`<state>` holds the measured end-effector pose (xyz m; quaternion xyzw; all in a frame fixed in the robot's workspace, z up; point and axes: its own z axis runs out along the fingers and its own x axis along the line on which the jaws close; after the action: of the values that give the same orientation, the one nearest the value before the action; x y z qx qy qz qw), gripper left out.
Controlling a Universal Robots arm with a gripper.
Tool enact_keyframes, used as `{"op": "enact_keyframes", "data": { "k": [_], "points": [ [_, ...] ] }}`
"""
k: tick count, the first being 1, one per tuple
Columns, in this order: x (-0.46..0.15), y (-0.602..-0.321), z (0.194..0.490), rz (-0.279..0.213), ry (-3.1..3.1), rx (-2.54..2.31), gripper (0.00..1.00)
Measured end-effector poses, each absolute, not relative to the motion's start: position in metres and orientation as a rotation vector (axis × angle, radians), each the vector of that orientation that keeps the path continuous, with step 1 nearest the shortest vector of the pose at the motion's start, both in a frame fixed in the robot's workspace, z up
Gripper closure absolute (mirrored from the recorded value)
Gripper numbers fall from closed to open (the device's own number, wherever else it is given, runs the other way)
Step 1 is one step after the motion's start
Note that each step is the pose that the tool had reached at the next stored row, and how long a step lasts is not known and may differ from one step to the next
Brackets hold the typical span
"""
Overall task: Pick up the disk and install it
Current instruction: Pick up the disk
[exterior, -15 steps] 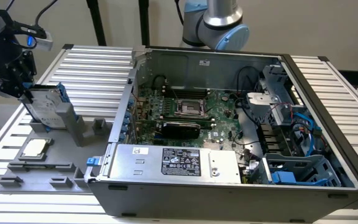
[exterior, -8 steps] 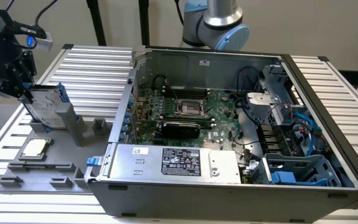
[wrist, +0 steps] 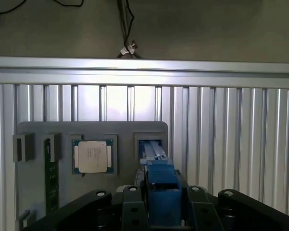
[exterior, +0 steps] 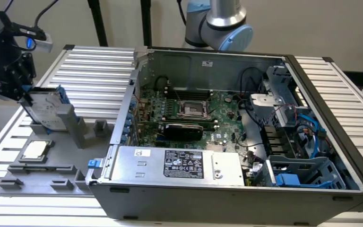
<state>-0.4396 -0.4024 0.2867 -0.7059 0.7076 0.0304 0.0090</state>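
We see the black gripper (exterior: 19, 92) with jaws partway closed, clamping the flat silver-grey metal disk (exterior: 44, 109) in its blue carrier, on edge at the grey plastic tray (exterior: 43, 171), exterior view's left of the open computer case (exterior: 232, 194).

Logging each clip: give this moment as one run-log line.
gripper: shut on disk | disk: upright at grey holder | case: open, disk not installed

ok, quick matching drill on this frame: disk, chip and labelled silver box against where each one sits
Things:
1. disk
2. chip
3. silver box

Places:
A. inside the open computer case
B. flat in the grey tray
C. between the fingers of the end effector

Pairs: 1-C, 2-B, 3-A
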Motion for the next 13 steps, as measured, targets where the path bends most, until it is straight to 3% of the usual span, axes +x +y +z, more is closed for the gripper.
{"op": "enact_keyframes", "data": {
  "k": [13],
  "points": [
    [-0.4396, -0.4082, 0.2864, 0.096, 2.211, -2.204, 0.67]
  ]
}}
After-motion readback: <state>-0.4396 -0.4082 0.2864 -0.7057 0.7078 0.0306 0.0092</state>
